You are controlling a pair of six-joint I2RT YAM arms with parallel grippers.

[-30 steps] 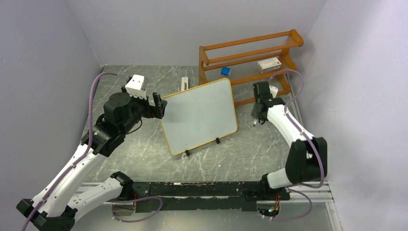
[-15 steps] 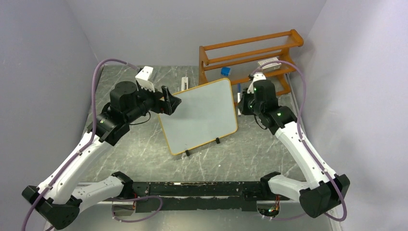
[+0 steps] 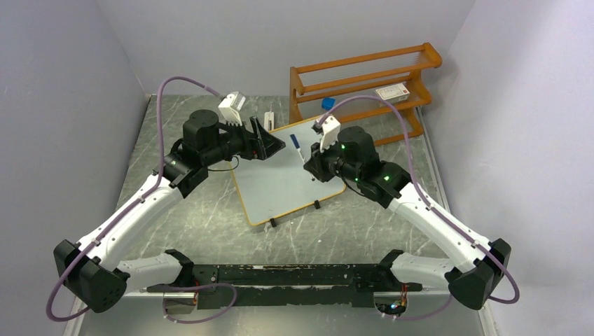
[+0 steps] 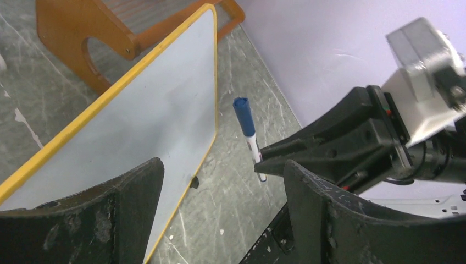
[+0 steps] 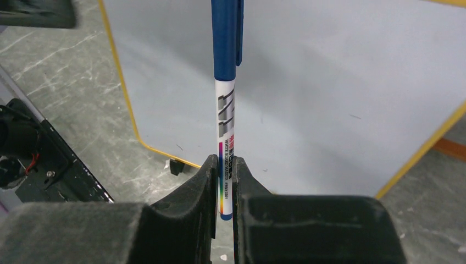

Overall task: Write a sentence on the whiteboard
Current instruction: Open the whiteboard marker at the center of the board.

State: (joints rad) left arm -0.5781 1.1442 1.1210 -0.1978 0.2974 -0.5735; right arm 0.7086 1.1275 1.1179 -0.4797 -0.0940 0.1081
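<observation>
Whiteboard (image 3: 287,178) stands mid-frame on the worktop (image 3: 210,210), its face unmarked. Right pincer (image 5: 222,165) is clenched on the marker (image 4: 248,132) barrel with the cap (image 4: 242,113) on; left pincer (image 4: 222,164) is released, jaws wide, short of the cap. Recommended: centre the jaws on the cap alone, close squarely, then pull along the barrel's axis.

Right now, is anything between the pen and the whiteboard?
Nothing lies between the marker in the right gripper and the whiteboard, but its blue cap is on, covering the tip.
</observation>
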